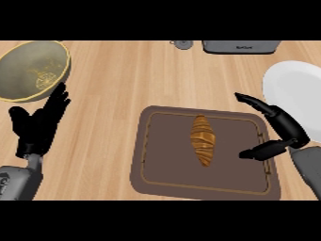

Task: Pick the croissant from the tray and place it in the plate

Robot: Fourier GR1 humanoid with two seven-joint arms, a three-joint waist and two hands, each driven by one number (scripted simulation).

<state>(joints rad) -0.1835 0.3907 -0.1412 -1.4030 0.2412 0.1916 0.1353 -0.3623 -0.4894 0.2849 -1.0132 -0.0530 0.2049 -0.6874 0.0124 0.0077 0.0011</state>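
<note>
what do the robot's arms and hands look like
Both hands are matte black, with slim segmented fingers and a thumb: left hand, right hand. Each sits on a rounded grey forearm. The left forearm carries a small dark circular marking. No cables or sleeves show.

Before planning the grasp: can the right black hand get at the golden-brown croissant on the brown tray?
Probably yes. The right black hand is open beside the golden-brown croissant, over the brown tray's right edge, with nothing between them.

Olive-gold bowl [29, 70] w/ pattern inside sits top-left on wood counter [142, 75]. Grey appliance [241, 46] at top edge, right of centre; small round grey item [182, 44] just left of it, can't ID.
</note>
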